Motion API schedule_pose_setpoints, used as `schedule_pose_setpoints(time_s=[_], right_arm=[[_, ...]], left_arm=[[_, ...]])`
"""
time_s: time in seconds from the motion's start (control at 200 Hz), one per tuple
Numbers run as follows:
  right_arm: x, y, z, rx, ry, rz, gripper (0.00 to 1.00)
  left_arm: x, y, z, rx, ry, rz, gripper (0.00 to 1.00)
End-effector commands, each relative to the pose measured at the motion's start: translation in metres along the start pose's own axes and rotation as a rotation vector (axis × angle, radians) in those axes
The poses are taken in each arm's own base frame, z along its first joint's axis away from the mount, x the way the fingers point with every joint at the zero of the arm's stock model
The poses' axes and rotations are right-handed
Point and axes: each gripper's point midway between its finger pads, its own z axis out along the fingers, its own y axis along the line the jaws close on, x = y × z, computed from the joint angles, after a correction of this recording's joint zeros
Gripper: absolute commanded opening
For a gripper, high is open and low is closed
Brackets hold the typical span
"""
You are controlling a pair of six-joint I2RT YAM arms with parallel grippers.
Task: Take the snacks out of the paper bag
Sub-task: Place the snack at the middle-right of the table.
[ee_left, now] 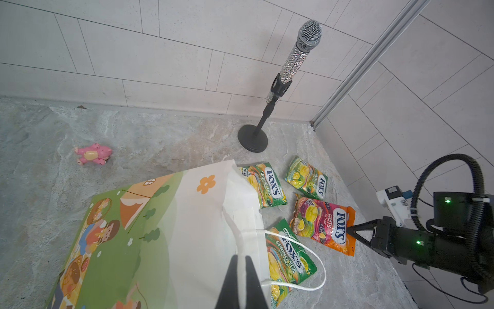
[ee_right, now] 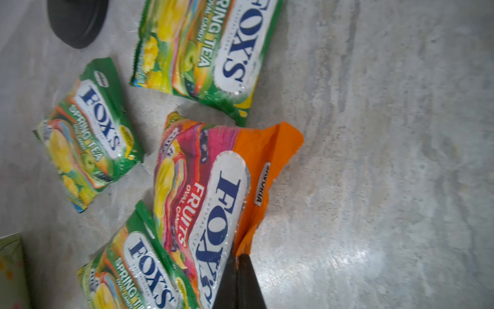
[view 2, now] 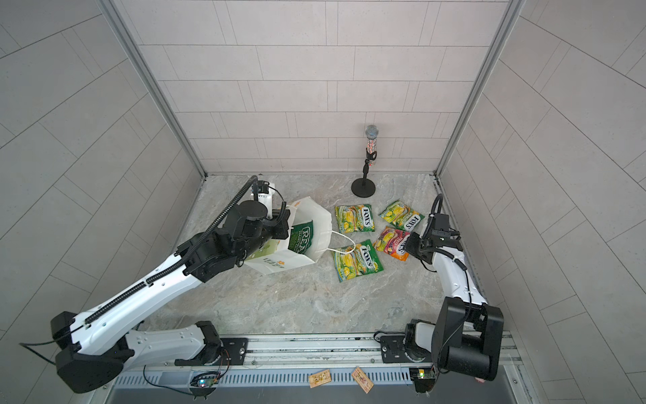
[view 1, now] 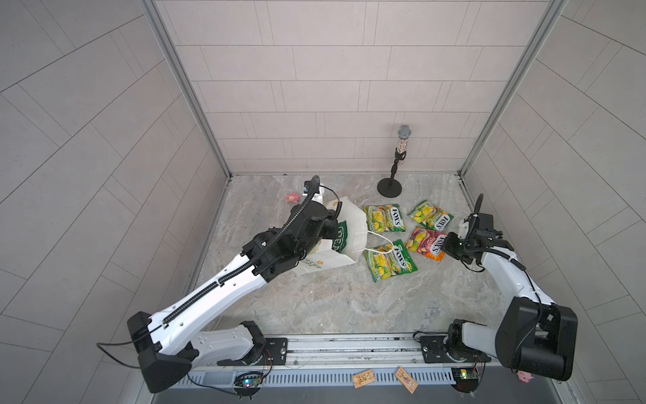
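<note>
The white paper bag (view 1: pixel 353 217) (ee_left: pixel 192 219) lies on its side, mouth toward the right. My left gripper (ee_left: pixel 242 259) is shut on the bag's upper wall near the rim. In both top views, a dark green crisp packet (view 1: pixel 341 238) (view 2: pixel 300 238) shows inside the mouth. Three green FOX'S packets (view 1: pixel 384 218) (view 1: pixel 432 214) (view 1: pixel 390 261) lie on the table beside the bag; a white cord handle (view 1: pixel 381 245) rests over the nearest. My right gripper (ee_right: pixel 237 257) (view 1: pixel 446 247) is shut on the orange edge of a pink FOX'S fruits packet (ee_right: pixel 203 187) (view 1: pixel 425 243).
A glittery microphone on a black round stand (view 1: pixel 398 164) stands at the back right. A pink pig toy (view 1: pixel 293 198) lies at the back left, another (view 1: pixel 525 377) by the right arm's base. Two tan wooden rectangles (view 1: pixel 363 378) sit on the front rail. Walls close three sides.
</note>
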Motion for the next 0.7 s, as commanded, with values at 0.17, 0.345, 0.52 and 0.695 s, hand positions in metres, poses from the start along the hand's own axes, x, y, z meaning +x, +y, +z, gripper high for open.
schedule_pose_setpoints(time_s=[0.17, 0.345, 0.52, 0.695], right_arm=[[0.008, -0.035, -0.004, 0.209, 0.07, 0.0, 0.25], [-0.012, -0.041, -0.037, 0.286, -0.03, 0.007, 0.99], [-0.034, 0.03, -0.068, -0.095, -0.211, -0.075, 0.99], [-0.018, 0.126, -0.103, -0.488, -0.197, -0.205, 0.95]], left_arm=[[-0.006, -0.005, -0.009, 0.041, -0.022, 0.001, 0.0], [-0.006, -0.007, -0.011, 0.057, -0.03, 0.001, 0.0], [-0.001, -0.016, -0.01, 0.112, -0.008, 0.019, 0.0], [0.004, -0.03, -0.009, 0.196, 0.011, 0.012, 0.0]])
